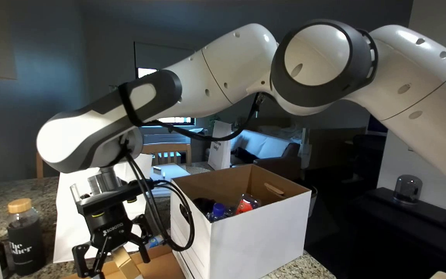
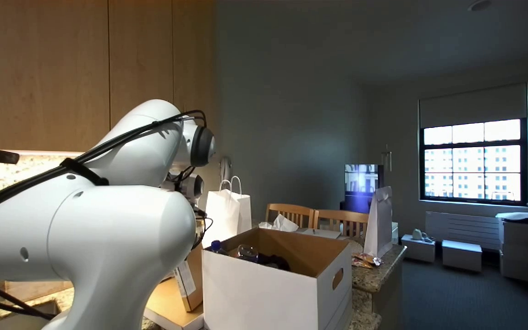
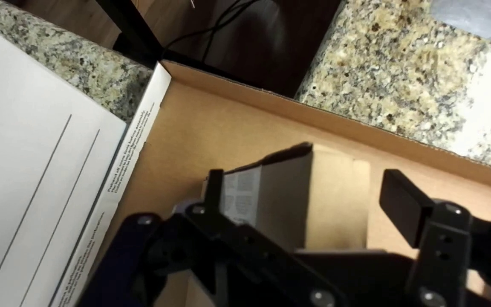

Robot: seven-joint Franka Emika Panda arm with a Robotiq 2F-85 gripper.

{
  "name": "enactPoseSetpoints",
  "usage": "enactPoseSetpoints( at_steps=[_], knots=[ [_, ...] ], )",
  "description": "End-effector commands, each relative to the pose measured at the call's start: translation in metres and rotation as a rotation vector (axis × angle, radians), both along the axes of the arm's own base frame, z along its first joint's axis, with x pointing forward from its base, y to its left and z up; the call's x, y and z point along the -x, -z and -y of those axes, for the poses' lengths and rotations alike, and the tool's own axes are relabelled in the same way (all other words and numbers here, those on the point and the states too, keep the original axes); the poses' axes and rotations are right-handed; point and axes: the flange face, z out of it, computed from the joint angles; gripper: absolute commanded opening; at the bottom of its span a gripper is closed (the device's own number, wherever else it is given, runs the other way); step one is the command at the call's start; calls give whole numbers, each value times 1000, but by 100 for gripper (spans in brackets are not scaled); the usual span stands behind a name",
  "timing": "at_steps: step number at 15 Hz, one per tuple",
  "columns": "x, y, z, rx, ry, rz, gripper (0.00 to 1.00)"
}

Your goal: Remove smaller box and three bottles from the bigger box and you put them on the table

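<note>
Two bottles half hidden in bigger box, hand spread, partly covering smaller box

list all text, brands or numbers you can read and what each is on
"ROBOTIQ" on the gripper
"The ...sher" on the dark jar, start unclear
"Prebend all score lines before assembly" on the cardboard tray; smaller lines blurred
"2 1 3" on the white box, middle digit uncertain
Too small or blurred: print on small box, red-labelled bottle, paper bag
</note>
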Motion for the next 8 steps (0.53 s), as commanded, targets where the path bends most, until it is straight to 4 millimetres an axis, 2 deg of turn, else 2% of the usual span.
enactPoseSetpoints(
  at_steps=[1, 4, 8],
  knots=[
    [0, -1, -7, -80, -114, -98, 100],
    [-2, -7, -11, -149, -227, -141, 100],
    [-6, -22, -11, -216, -293, -115, 100]
  ],
)
